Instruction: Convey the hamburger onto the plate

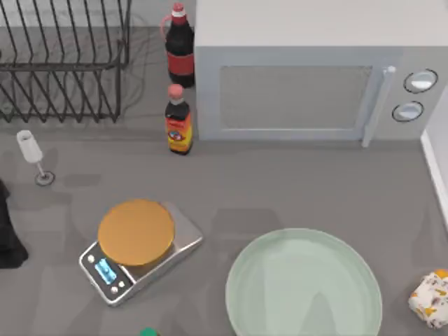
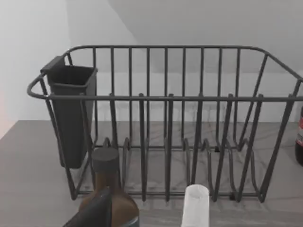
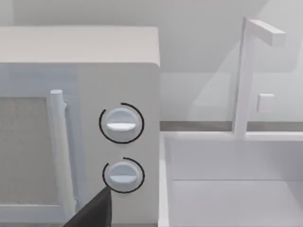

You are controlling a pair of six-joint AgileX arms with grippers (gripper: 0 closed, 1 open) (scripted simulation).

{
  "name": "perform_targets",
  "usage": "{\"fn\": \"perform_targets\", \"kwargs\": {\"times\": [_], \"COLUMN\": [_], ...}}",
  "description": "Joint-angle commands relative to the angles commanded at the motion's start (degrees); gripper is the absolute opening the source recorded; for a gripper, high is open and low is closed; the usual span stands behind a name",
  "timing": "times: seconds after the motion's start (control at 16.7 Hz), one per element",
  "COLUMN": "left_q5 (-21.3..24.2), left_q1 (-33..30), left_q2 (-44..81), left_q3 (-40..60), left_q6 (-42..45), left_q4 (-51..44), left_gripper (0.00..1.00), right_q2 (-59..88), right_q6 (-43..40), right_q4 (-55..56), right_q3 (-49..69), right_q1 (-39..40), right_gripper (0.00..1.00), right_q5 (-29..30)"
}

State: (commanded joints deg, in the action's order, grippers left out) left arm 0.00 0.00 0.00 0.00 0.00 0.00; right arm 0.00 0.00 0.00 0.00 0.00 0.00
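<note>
The hamburger (image 1: 430, 297) sits at the frame's lower right — just beside the plate (image 1: 304, 285), apart; either claw's state cannot be told.

table (image 1: 294, 182): grey, matte
wall (image 2: 199, 19): plain white
microwave (image 1: 294, 84): back right
dish rack (image 1: 63, 63): back left

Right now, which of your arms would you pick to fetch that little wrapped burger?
Probably my right. The hamburger lies at the table's right edge, just right of the plate, on my right arm's side. My left arm would have to cross over the scale and plate.
</note>
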Motion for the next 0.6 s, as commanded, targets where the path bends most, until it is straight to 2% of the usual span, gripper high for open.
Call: {"fn": "perform_targets", "kwargs": {"times": [0.3, 0.6], "left_q5": [0.0, 0.0], "left_q1": [0.0, 0.0], "left_q2": [0.0, 0.0], "left_q3": [0.0, 0.0], "left_q6": [0.0, 0.0], "left_q4": [0.0, 0.0], "left_gripper": [1.0, 1.0], "right_q2": [3.79, 22.17], "right_q6": [-1.06, -5.11], "right_q4": [-3.28, -16.42], "right_q3": [2.97, 14.28], "right_q1": [1.13, 5.77], "right_gripper": [1.0, 1.0], "right_q5": [0.04, -0.02]}}
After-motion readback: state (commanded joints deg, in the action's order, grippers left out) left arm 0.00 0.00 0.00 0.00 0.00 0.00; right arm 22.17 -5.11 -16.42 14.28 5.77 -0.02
